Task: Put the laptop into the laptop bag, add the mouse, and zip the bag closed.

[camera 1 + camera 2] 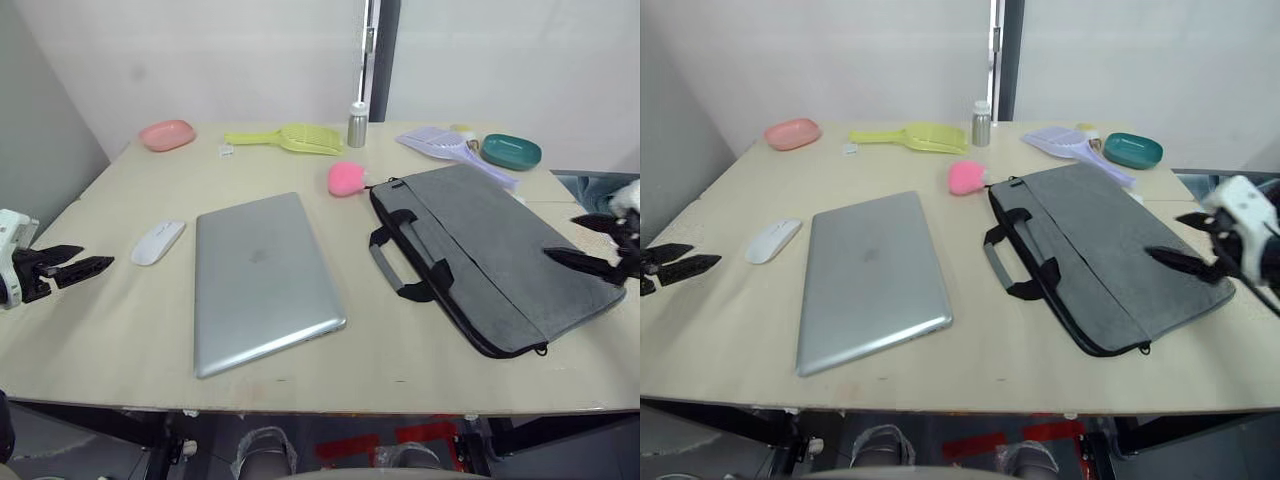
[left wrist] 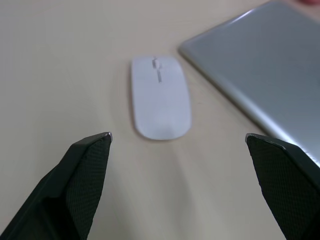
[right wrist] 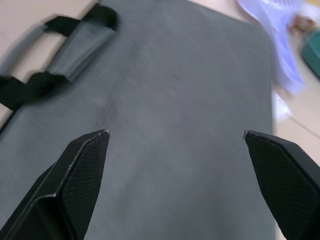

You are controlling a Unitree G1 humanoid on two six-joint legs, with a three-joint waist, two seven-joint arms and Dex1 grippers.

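1. One laptop (image 1: pixel 262 279) is seen lying closed mid-desk, one mouse (image 1: pixel 158 241) just left of it, one laptop bag (image 1: pixel 490 253) flat to the right.
2. The left gripper (image 2: pixel 177 137) is held spread before the mouse; the right gripper (image 3: pixel 175 134) is spread over the bag.
3. A pale wooden desk (image 1: pixel 90 330) is backed by white walls.
4. The mouse's scroll wheel is shown by the left wrist view.

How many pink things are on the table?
2: a pink dish at the far left corner, and a pink fluffy ball beside the laptop bag's far end.
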